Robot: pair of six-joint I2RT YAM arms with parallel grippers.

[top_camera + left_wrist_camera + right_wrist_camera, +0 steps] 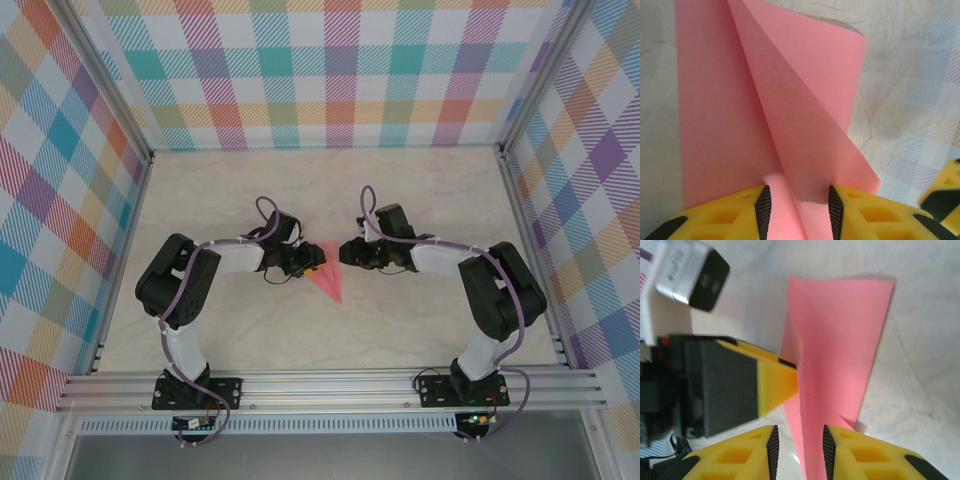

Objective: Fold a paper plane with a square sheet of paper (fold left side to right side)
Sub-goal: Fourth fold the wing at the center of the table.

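While the left gripper (306, 267) sits at the 9 o'clock edge of the paper plane (327, 278), its jaws stand narrowly apart, and a raised pink flap runs up between the pads (763, 207) unpinched. The plane lies in the middle of the table (420, 330), wide end toward 11 o'clock and point toward 5 o'clock. At its 2 o'clock side the right gripper (348, 251) hovers with no paper between its fingers, jaws likewise narrow and closed on nothing. The left-over-right fold looks half made, since the flap stands up. To finish it well, I judge, the left fingers should close near the flap's free edge and carry it toward 3 o'clock while the right pins the lower layer.
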